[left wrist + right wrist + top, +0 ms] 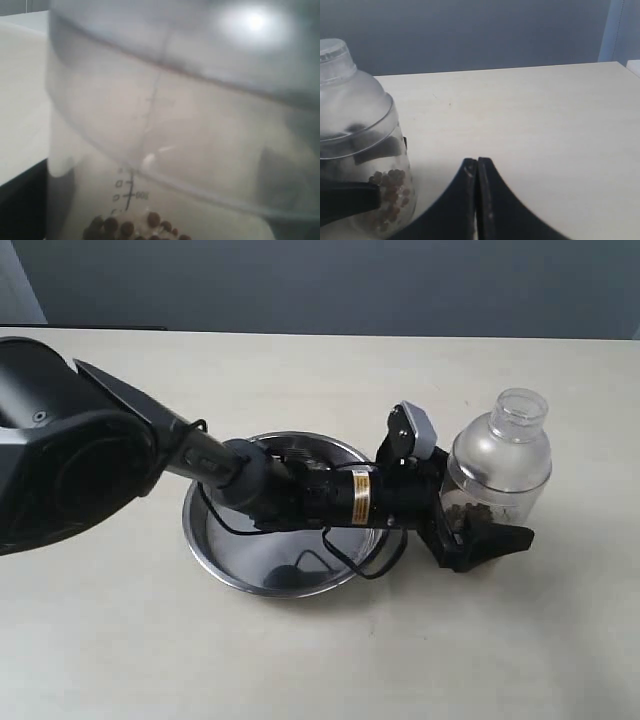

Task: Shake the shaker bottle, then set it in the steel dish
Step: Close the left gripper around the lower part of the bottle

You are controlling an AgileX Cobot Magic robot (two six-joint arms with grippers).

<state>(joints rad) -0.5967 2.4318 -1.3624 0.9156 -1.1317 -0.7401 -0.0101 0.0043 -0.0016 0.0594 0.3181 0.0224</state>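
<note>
I have the left gripper [490, 532] out at full reach, and its jaws straddle the shaker bottle [500, 465] low on the body, at the level of the brown pellets [127, 227]. From the right wrist camera one black finger [345, 197] lies flat against the near wall, and the other shows as a dark shape through the plastic on the far side, so I read the jaws as still open around the bottle. The bottle leans between them with its cap [521, 410] tipped to one side. Its long axis therefore crosses the jaws at a slant. It looks to be resting on the table [330, 670], though I cannot tell whether any weight is already off the surface. The relation I care about is where the steel dish [212, 552] lies from this gripper. It is directly behind it, back along the forearm, with the wrist and cable hanging over its bowl. The bottle is just past the dish's rim on the fingertip side. So once the shake is done, I judge the placing move to be a lift and a straight pull back toward the arm's own base, bringing the bottle vertical so it clears the low rim. The right gripper [477, 197] has its fingers pressed together on nothing. It sits off to one side of the bottle, near but apart. The left arm is plainly the one to carry this.
</note>
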